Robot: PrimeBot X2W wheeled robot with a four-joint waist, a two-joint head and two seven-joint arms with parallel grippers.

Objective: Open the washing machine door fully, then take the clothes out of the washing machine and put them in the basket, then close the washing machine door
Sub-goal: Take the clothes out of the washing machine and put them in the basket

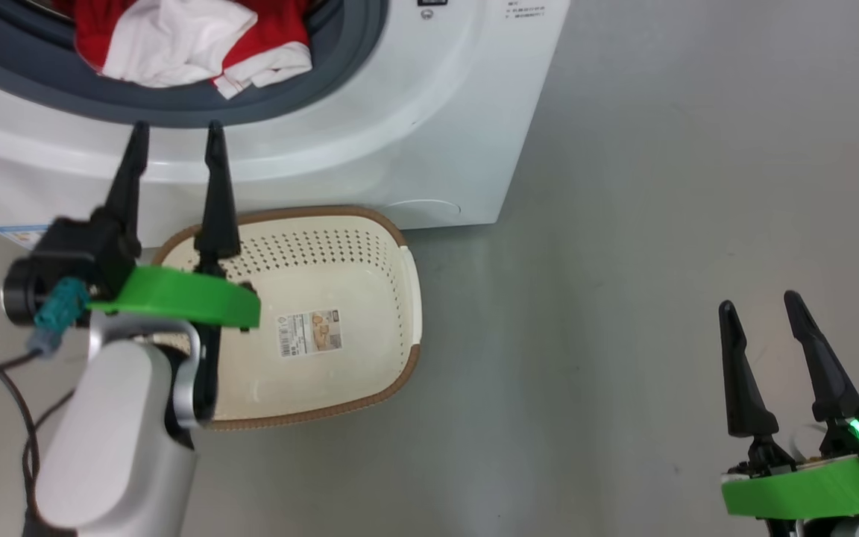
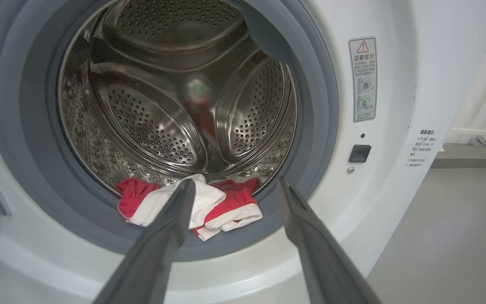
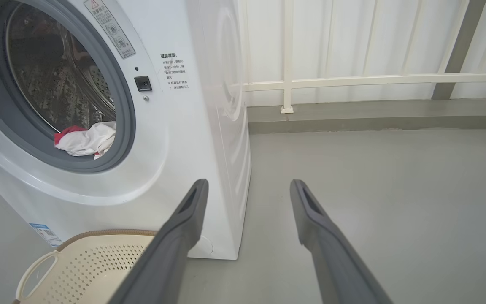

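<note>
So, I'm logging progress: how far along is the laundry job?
Done: the washing machine stands open. In hand: the left gripper, fingers apart, points at the clothes on the lip of the drum, holding nothing. Left: moving clothes into the bare basket, closing up.

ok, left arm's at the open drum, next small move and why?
Probably ease the left gripper forward onto the clothes: its jaws stand open and empty, the pile lies at the drum's lip ahead, and the basket holds no clothes.

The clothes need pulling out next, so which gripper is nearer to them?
Left. The left gripper is open, just short of the clothes; the right gripper is open over the floor, far off to their right.
</note>
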